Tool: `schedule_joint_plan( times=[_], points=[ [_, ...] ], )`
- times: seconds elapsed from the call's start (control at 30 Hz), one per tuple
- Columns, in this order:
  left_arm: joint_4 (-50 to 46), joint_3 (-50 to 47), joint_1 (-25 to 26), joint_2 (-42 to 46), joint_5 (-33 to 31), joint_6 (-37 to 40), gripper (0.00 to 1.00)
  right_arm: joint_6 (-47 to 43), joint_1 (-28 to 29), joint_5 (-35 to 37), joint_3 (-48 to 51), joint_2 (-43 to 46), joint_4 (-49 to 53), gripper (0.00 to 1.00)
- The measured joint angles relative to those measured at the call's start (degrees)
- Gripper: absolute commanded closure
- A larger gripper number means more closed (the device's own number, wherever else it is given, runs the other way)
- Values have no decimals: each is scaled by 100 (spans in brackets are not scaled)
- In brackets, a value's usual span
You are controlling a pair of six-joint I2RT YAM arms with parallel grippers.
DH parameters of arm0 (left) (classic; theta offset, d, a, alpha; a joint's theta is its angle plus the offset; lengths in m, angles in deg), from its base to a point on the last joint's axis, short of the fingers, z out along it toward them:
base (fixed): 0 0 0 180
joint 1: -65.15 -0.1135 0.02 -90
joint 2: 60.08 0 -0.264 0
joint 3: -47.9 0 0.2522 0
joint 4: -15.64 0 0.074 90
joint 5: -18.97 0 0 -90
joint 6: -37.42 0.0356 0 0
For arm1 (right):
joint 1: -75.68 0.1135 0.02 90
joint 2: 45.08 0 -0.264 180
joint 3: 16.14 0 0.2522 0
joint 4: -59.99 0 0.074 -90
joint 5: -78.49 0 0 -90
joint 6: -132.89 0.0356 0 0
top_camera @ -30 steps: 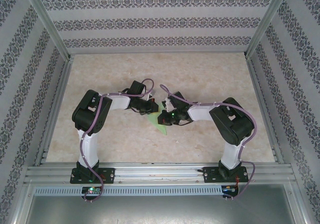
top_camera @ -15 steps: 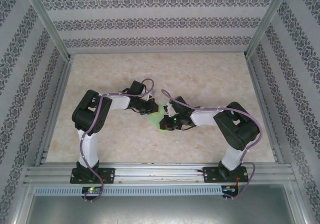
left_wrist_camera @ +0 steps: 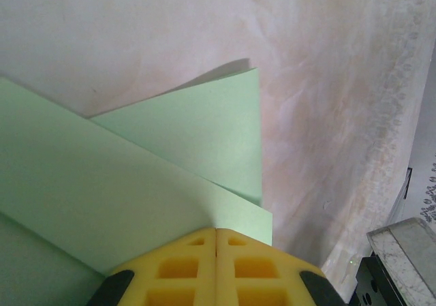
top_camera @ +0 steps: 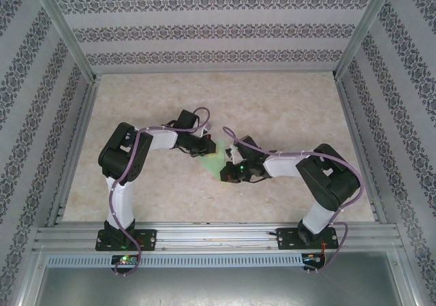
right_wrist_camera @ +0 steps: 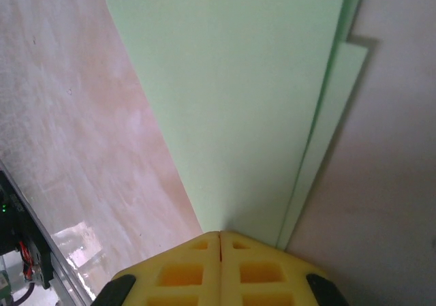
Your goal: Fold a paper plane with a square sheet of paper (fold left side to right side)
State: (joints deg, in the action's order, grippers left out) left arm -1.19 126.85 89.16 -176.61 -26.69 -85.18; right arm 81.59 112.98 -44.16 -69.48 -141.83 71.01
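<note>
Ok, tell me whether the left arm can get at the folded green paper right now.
Probably yes. The left end effector, shut, sits right at the edge of the folded green paper, with nothing between them.

Looks down past the left gripper [left_wrist_camera: 216, 234] at bottom centre, its yellow pads [left_wrist_camera: 177, 268] pressed flush with no gap. Meets the folded light-green paper [left_wrist_camera: 102, 197] right at the tips, spread in overlapping layers on the marbled beige table [left_wrist_camera: 327, 81]. Shows a triangular flap [left_wrist_camera: 204, 125] ending in a corner at upper right, with a shadow along its far edge. Catches a metal frame corner [left_wrist_camera: 402, 248] at lower right.
</note>
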Motion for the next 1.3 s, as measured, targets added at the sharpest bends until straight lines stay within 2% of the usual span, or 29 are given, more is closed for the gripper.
schedule_joint_plan(
  times=[0.3,0.47,0.6,0.7,0.8,0.93,1.13,1.3],
  points=[
    [4,0,0,0,9,-24,100,17,11,-92,289,315,177,100],
    [26,0,0,2,39,-111,93,9,0,-221,380,577,664,100],
    [44,2,0,44,44,-238,85,-76,-223,-389,385,1091,966,87],
    [42,2,0,144,15,-310,77,-201,-636,-472,326,1478,1027,70],
    [-13,4,0,450,-79,-295,69,-398,-981,-479,144,1554,1014,58],
    [-98,-7,-2,1198,-442,-175,65,-636,-1110,-396,-175,1338,968,52],
    [-59,-625,-26,2535,-1169,74,59,-870,-1106,-267,-715,439,730,51],
    [-59,-1318,-164,3045,-1554,138,56,-1008,-1064,-262,-1141,-236,608,52]
  ],
)
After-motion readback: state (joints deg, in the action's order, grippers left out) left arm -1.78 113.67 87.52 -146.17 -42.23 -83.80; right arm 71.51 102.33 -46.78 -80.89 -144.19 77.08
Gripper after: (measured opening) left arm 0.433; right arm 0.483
